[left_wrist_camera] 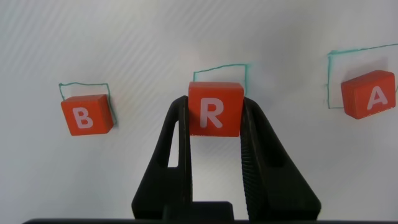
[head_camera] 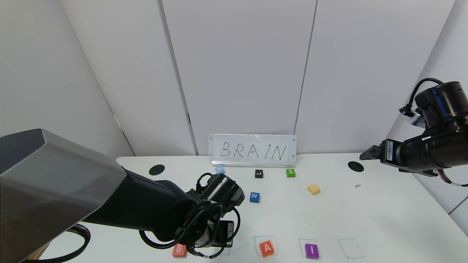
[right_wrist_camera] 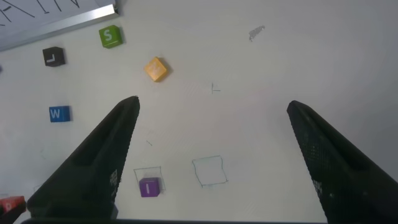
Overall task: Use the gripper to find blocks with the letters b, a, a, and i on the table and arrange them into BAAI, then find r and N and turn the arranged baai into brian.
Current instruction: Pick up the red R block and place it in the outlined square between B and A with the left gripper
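Both wrist views show the R block (left_wrist_camera: 214, 109), clamped between the left gripper (left_wrist_camera: 214, 124) fingers; right gripper (right_wrist_camera: 211, 118) spread wide, empty.

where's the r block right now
The r block sits between the left gripper's fingers at the table's near edge, between the B block and the A block.

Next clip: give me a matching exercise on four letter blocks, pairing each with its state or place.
Things:
1. orange-red R block
2. purple I block
3. pale yellow block
4. blue W block

States:
a. loose, right of the green S block
b. inside a green drawn square
c. between the left gripper fingers
d. loose, in front of the black L block

Pairs: 1-c, 2-b, 3-a, 4-d
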